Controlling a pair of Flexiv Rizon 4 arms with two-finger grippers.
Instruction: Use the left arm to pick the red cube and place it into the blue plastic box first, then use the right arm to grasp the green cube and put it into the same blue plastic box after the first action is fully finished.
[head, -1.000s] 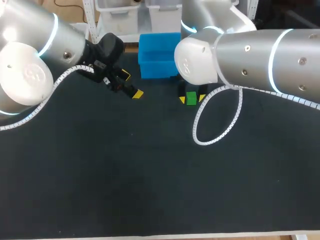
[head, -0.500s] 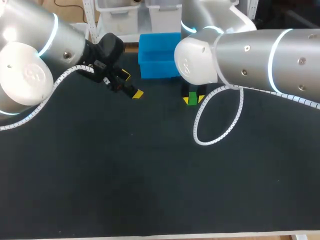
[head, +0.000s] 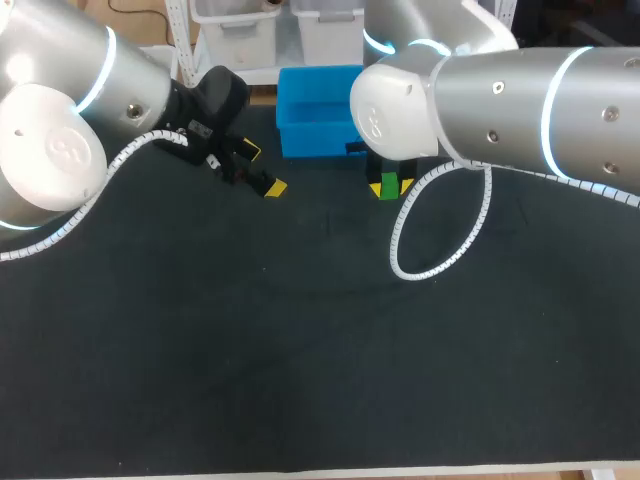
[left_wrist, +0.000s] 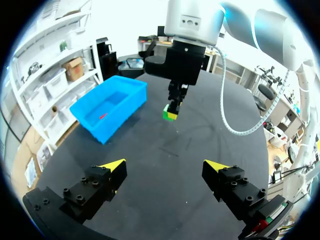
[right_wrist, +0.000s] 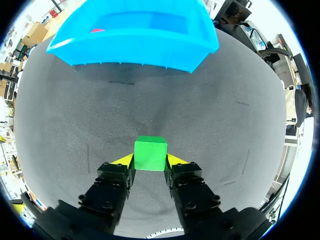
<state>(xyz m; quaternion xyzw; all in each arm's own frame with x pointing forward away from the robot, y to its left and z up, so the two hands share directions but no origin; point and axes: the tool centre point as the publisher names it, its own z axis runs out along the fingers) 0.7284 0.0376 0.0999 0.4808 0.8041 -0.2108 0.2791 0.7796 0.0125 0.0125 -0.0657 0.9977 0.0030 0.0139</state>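
In the head view, the right arm's thick wrist is covering most of the right hand (right_wrist: 149, 161). Only a thin sliver of the red cube (left_wrist: 102, 116) is showing, lying inside the blue plastic box (left_wrist: 107, 107). Whether the green cube (right_wrist: 150, 153) is resting on the worktop (head: 300, 340) or hanging just above it is hard to make out.

The right hand is pointing down, its two yellow-tipped fingers pressing on the green cube from both sides. The left hand (left_wrist: 164, 167) is hovering left of the box, angled toward the right arm, with its fingers spread wide and nothing between them.

The box is sitting at the worktop's far edge, its open top facing up. A strip of dark worktop is separating its near wall from the held cube. The two hands are staying well apart.
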